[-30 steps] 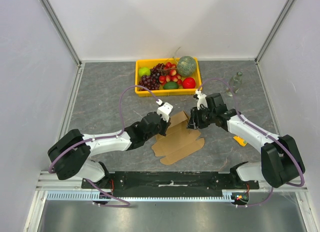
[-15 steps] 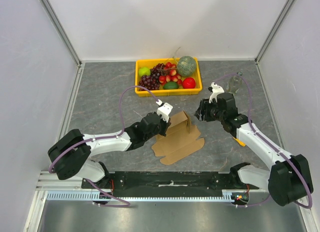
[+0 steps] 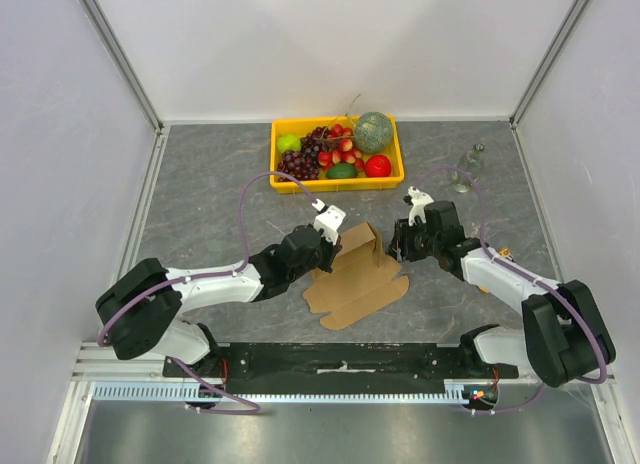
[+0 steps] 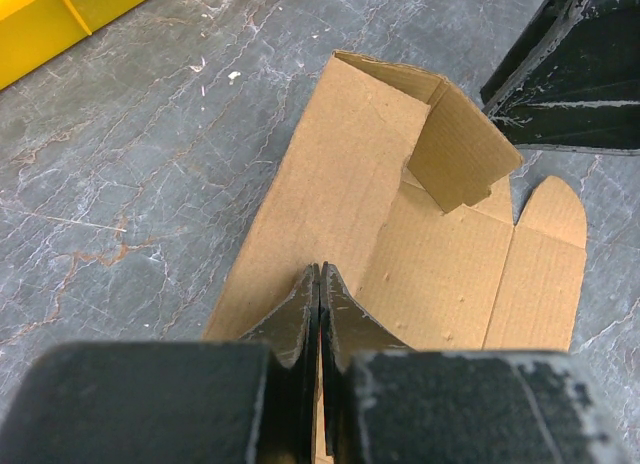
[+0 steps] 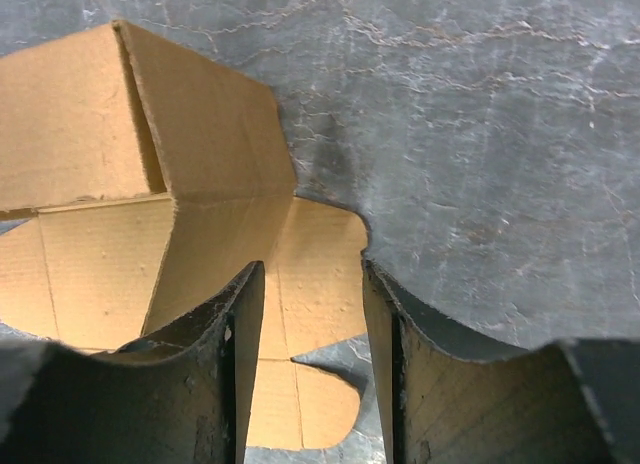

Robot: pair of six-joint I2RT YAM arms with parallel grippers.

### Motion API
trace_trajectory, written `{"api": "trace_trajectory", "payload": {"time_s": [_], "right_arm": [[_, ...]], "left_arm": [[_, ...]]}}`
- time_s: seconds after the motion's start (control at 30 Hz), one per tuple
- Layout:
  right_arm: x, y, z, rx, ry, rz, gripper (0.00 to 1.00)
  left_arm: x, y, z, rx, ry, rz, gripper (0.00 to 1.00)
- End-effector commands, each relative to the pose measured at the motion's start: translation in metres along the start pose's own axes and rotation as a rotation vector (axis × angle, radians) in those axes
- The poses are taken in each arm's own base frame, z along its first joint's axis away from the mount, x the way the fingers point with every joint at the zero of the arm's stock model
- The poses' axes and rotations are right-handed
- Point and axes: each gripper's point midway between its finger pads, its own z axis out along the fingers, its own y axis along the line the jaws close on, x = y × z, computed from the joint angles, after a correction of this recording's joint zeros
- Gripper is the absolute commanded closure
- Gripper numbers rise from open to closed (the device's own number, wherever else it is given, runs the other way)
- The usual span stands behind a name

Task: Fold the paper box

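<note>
The paper box (image 3: 358, 279) is a brown cardboard sheet lying partly folded in the middle of the table. One side wall (image 4: 330, 174) and an end flap (image 4: 462, 149) stand up; the other flaps lie flat. My left gripper (image 3: 327, 252) is shut, its tips (image 4: 319, 271) hovering over the cardboard by the raised side wall, with nothing between them. My right gripper (image 3: 394, 246) hovers open at the box's right end. Its tips (image 5: 305, 284) straddle a flat rounded flap (image 5: 320, 274) just beside the upright end flap (image 5: 205, 124), touching neither.
A yellow crate (image 3: 283, 182) full of fruit stands behind the box; its corner (image 4: 60, 9) shows in the left wrist view. A small glass bottle (image 3: 466, 168) is at the back right. Bare grey tabletop (image 5: 480, 134) lies right of the box.
My right gripper let go of the box's end, swung out to the right, then came back close to it with its jaws apart. The end flap stays upright. The left arm has not moved.
</note>
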Motion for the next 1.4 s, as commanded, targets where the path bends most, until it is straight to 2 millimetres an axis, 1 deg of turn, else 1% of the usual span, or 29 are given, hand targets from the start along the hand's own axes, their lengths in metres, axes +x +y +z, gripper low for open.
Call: {"api": "trace_trajectory", "payload": {"time_s": [0.0,0.03,0.1,0.13,0.2,0.37,0.5,0.6,0.73,0.83,0.97,1.1,1.17,1.27,1.37], "right_arm": [[-0.023,0.016,0.008,-0.111,-0.123,-0.075,0.5],[-0.026,0.019,0.009,-0.127,-0.14,-0.083,0.51],[-0.024,0.022,0.011,-0.153,-0.158,-0.089,0.5],[-0.028,0.024,0.012,-0.166,-0.184,-0.097,0.51],[-0.03,0.027,0.012,-0.185,-0.21,-0.11,0.51],[-0.032,0.035,0.014,-0.245,-0.241,-0.128,0.51],[-0.036,0.038,0.015,-0.263,-0.267,-0.141,0.51],[-0.036,0.04,0.019,-0.278,-0.267,-0.154,0.51],[-0.032,0.039,0.021,-0.286,-0.27,-0.161,0.51],[-0.029,0.04,0.023,-0.296,-0.267,-0.167,0.52],[-0.028,0.04,0.026,-0.308,-0.275,-0.173,0.53],[-0.029,0.042,0.028,-0.32,-0.284,-0.181,0.53],[-0.03,0.043,0.029,-0.324,-0.29,-0.185,0.53],[-0.032,0.043,0.029,-0.327,-0.297,-0.194,0.53],[-0.034,0.044,0.03,-0.334,-0.307,-0.201,0.53]], "left_arm": [[-0.003,0.001,0.0,0.005,-0.004,0.007,0.98],[-0.004,0.001,0.0,0.005,-0.004,0.005,0.98],[-0.006,0.0,0.0,0.008,-0.01,0.004,0.98],[-0.008,0.0,0.0,0.008,-0.013,0.004,0.98],[-0.01,-0.001,0.0,0.012,-0.015,0.005,0.98],[-0.013,-0.003,0.002,0.02,-0.014,0.009,0.98],[-0.016,-0.005,0.002,0.028,-0.017,0.008,0.98],[-0.016,-0.005,0.002,0.031,-0.015,0.01,0.98],[-0.022,-0.004,0.0,0.032,-0.022,0.011,0.98],[-0.031,-0.008,-0.002,0.054,-0.03,0.012,0.97],[-0.048,-0.016,-0.008,0.09,-0.041,0.014,0.94],[-0.075,-0.02,-0.015,0.113,-0.084,0.022,0.9],[-0.088,-0.015,-0.018,0.104,-0.112,0.024,0.89],[-0.105,0.009,-0.017,0.067,-0.145,-0.011,0.88],[-0.114,0.037,-0.007,0.06,-0.154,-0.088,0.86]]}}
